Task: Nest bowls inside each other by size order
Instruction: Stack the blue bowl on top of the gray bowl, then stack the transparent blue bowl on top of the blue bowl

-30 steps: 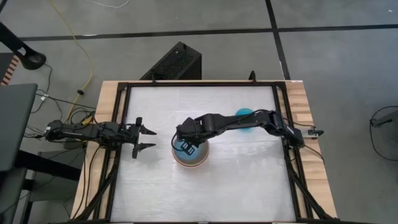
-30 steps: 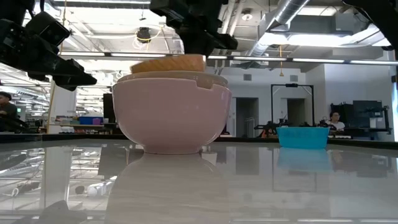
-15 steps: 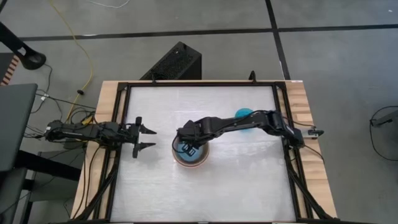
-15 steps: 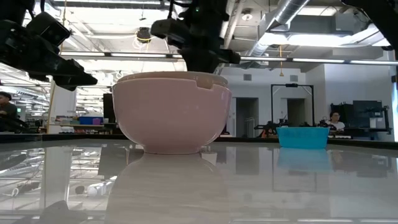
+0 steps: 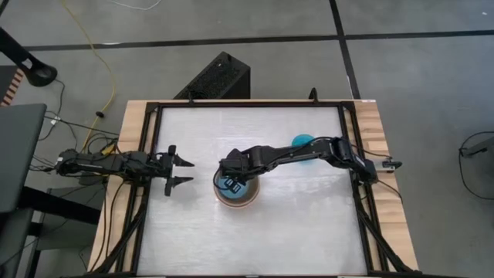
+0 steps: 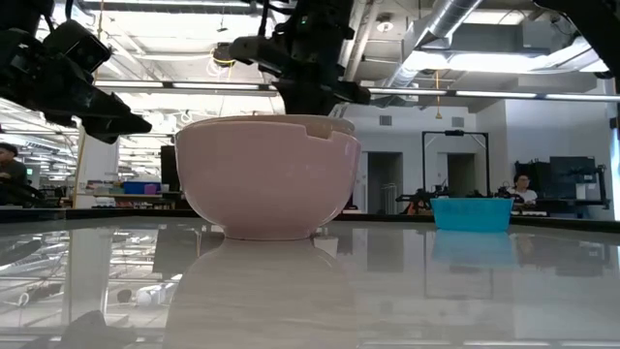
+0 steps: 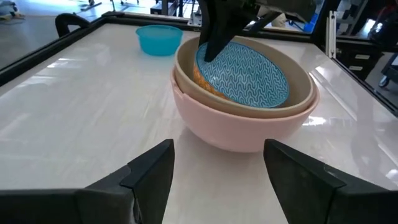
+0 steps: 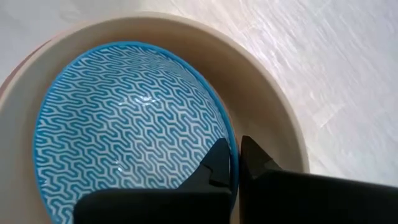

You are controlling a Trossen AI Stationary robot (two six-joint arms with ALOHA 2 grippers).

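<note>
Mid-bench, the patterned light blue bowl (image 7: 245,73) now sits down inside the grey-beige bowl (image 7: 298,93), which is nested in the salmon-pink bowl (image 6: 266,184). A second ago it rode above the rim in the low view; now it is out of sight below it, so the placement looks done.

The right gripper (image 8: 233,163) still pinches the blue bowl's rim, fingers narrow, one inside and one outside the wall. Release seems to be the next step.

The teal-blue bowl (image 5: 302,141) waits near the bench's right edge, well apart from the stack.

The left gripper (image 5: 179,171) hovers by the left edge, fingers wide, empty.
</note>
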